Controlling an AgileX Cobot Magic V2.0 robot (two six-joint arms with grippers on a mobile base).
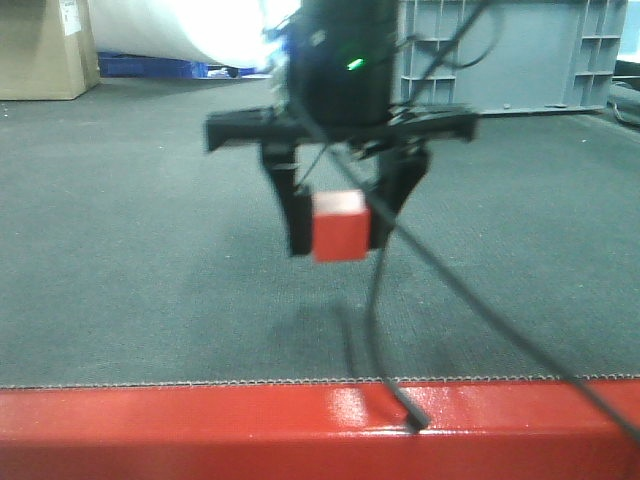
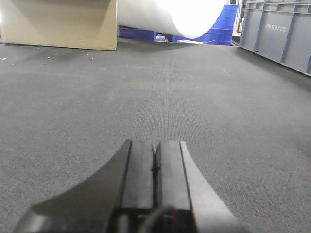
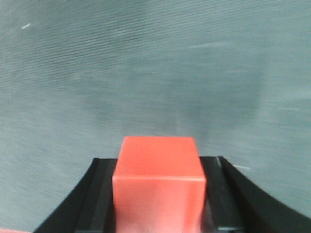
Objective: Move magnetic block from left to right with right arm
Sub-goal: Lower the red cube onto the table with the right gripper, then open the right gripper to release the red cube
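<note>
The magnetic block, a plain red cube, hangs in the air above the grey mat. My right gripper is shut on it, one black finger on each side. In the right wrist view the block fills the gap between the two pads, and the gripper has mat beneath it. My left gripper is held level, well above the mat, its jaws pressed together with nothing between them. It does not show in the front view.
A glossy red table edge runs along the front. At the back stand a cardboard box, a white roll and a grey crate. A black cable trails from the right arm over the front edge.
</note>
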